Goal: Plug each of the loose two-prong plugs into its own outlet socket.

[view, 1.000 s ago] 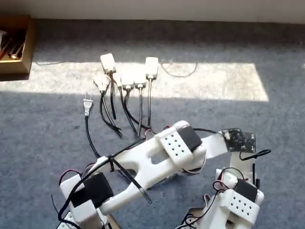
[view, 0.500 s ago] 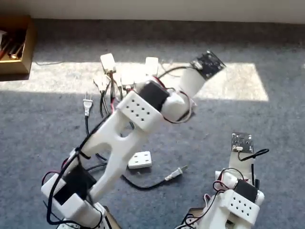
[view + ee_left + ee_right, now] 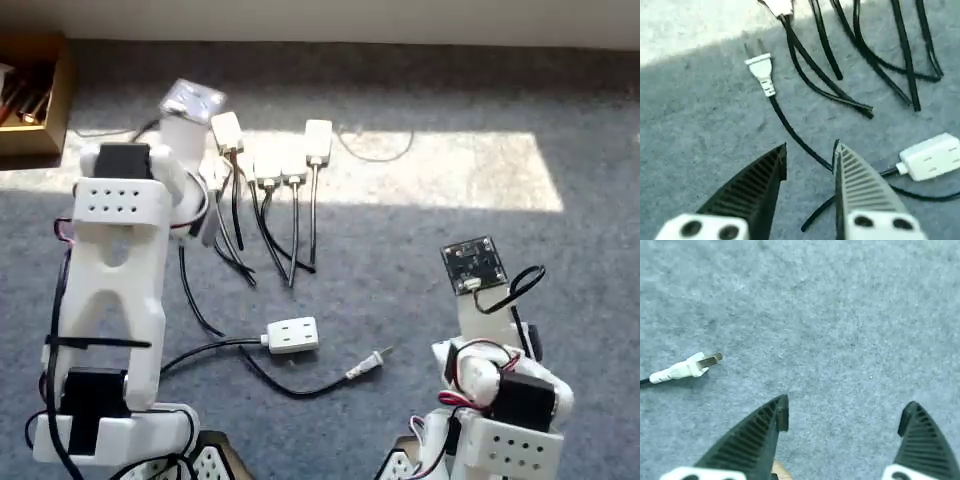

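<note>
Left plug: the left plug (image 3: 761, 70) lies flat on the carpet (image 3: 695, 125), well ahead of the left fingers (image 3: 765, 175) and a little toward the black finger's side. Its prongs point away from them.
Its cord: the cord (image 3: 790, 127) runs from the plug back toward the fingers and passes under the gap between the two tips. Whether it touches either tip is not clear.
Left fingers: parted, holding nothing, tips above the carpet.
Outlet: the outlet (image 3: 932, 157) lies off the pale finger's outer side, apart from it, slots facing up.
Right plug: the right plug (image 3: 687, 367) lies ahead of the right fingers (image 3: 760, 435), off the outer side of one finger and well apart from it. Its prongs point toward the carpet ahead of the gap.
Right fingers: spread wide and empty, with bare carpet between them.
Cut off: the outlet's far end is cut by the left wrist view's edge. The right plug's cord leaves the right wrist view just behind the plug. The black cords (image 3: 905, 55) beyond the left fingers run out of that view, so their far ends cannot be made out there.
Left arm: the left arm (image 3: 115, 270) reaches far out from its base, wrist bent down over the carpet beside the black cords.
Right arm: the right arm (image 3: 490, 400) is folded close to its base, wrist tipped down at the carpet.
</note>
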Controlling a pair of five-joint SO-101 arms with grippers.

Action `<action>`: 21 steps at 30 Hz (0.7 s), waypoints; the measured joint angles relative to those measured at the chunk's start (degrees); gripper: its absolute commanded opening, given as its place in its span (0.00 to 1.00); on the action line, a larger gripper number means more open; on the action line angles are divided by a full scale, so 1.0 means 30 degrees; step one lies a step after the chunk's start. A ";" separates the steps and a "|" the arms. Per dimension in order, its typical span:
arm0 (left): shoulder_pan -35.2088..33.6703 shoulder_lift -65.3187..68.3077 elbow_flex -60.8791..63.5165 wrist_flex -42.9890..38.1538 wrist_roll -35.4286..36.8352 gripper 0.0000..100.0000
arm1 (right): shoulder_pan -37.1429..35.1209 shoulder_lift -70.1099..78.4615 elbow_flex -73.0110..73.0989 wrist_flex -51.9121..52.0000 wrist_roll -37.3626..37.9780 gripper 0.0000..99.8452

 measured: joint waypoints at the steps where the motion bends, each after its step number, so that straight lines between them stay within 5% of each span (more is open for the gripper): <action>1: 0.0557 -0.0059 0.1114 0.0000 -0.1289 0.17 | -0.0234 0.0381 -0.0147 0.0059 0.0000 0.34; 6: 0.6154 -0.2315 0.7297 -0.0703 -0.4952 0.17 | -0.0322 0.3341 0.0205 -0.1172 0.0000 0.34; 12: 1.3568 -0.6769 1.4535 -0.5656 -0.4659 0.17 | 0.2403 0.6418 0.2139 -0.6505 -0.1026 0.34; 21: 1.4974 -0.8293 1.7319 -1.1018 -0.4337 0.17 | 0.6183 0.7238 0.5421 -1.1722 -0.2286 0.34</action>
